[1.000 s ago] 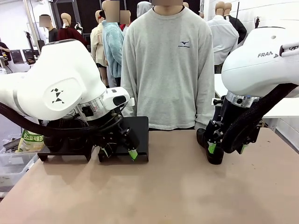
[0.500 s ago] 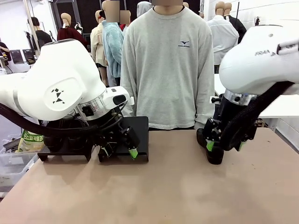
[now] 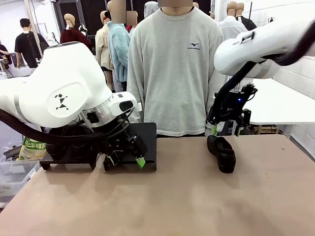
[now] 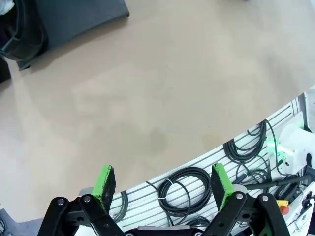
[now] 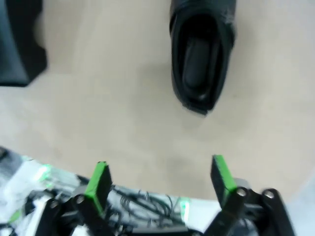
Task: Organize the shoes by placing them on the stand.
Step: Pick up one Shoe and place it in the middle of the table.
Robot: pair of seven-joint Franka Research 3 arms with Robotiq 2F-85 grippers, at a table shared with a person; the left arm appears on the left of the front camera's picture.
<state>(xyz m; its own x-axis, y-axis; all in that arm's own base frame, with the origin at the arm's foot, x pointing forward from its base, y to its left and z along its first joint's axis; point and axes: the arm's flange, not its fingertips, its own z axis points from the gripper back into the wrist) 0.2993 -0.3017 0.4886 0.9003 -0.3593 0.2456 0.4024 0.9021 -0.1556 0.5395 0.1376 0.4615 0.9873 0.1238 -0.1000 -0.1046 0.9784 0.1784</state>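
Presently, one black shoe point(image 3: 222, 153) lies on the table point(image 3: 187, 196) near its far edge, right of centre, untouched; the right gripper point(image 3: 215, 129) hangs above it, released, its green pads point(image 5: 100, 180) spread wide with nothing between them; the black stand point(image 3: 146, 142) sits at the far left edge; the left gripper point(image 3: 129, 162) hovers high in front of the stand, likewise released and empty; a person point(image 3: 174, 69) stands beyond the far edge.

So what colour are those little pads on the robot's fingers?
Bright green, on black fingers; the left wrist view shows them best.
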